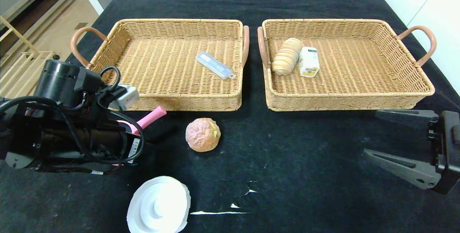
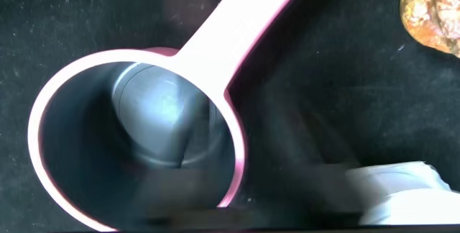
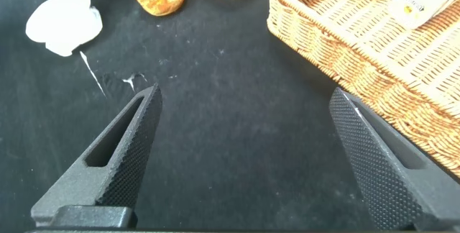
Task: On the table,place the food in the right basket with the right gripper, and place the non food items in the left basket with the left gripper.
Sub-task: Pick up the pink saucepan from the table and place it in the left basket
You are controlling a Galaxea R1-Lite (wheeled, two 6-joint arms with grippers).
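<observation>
Two baskets [image 1: 167,98] at table's far edge; left gripper [image 2: 215,190] clamped on pink cup [image 2: 136,136], right gripper [image 3: 244,154] apart.

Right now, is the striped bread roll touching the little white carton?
Touching. Head view shows the striped bread roll leaning against the little white carton in the right wicker basket, no gap between.
</observation>
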